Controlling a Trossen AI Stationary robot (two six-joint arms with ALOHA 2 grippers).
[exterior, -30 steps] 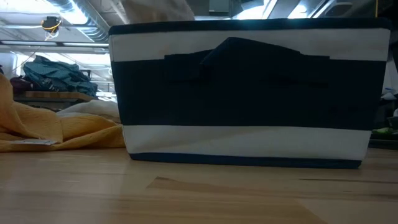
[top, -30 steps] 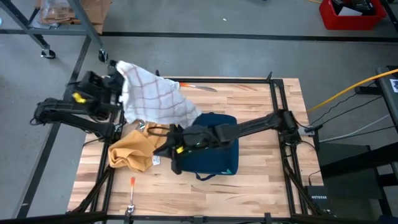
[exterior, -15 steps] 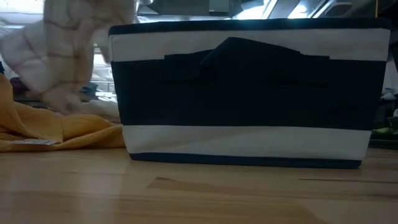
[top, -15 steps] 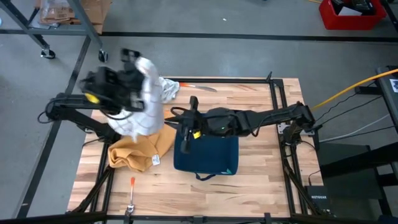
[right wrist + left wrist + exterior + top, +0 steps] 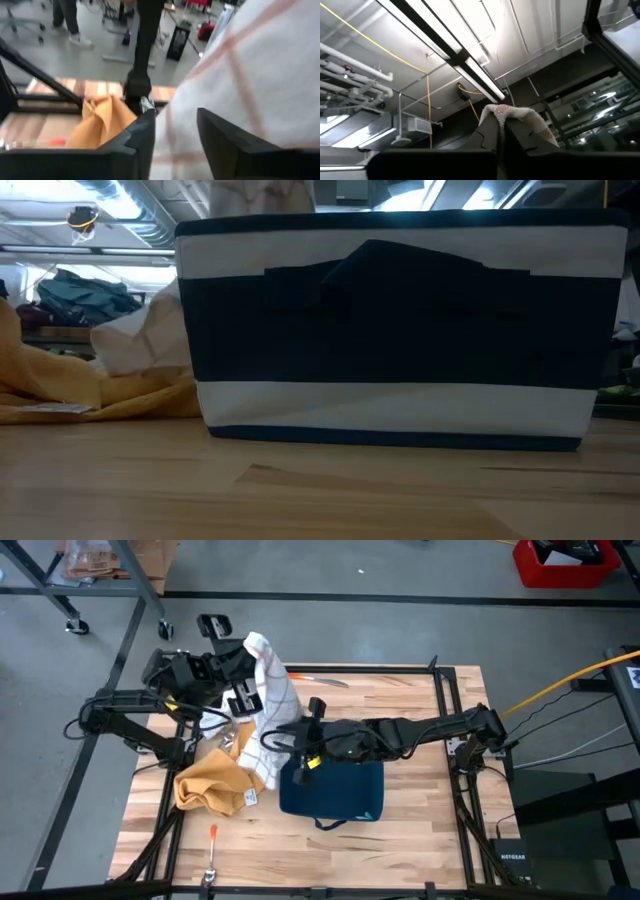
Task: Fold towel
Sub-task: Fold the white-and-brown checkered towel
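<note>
Near the navy bin [image 5: 335, 790], left end effector [image 5: 243, 670] grips the checked towel [image 5: 268, 705]; right end effector [image 5: 312, 730] open.

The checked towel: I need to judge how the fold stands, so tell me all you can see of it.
The checked towel is white cloth with thin reddish grid lines, soft and creased. It hangs lifted, not spread flat: the left gripper is shut on its top end, and the rest trails down towards the table. The right gripper is open, its fingers either side of the cloth. The towel's lower end lies by the yellow cloth and the dark bin.
</note>
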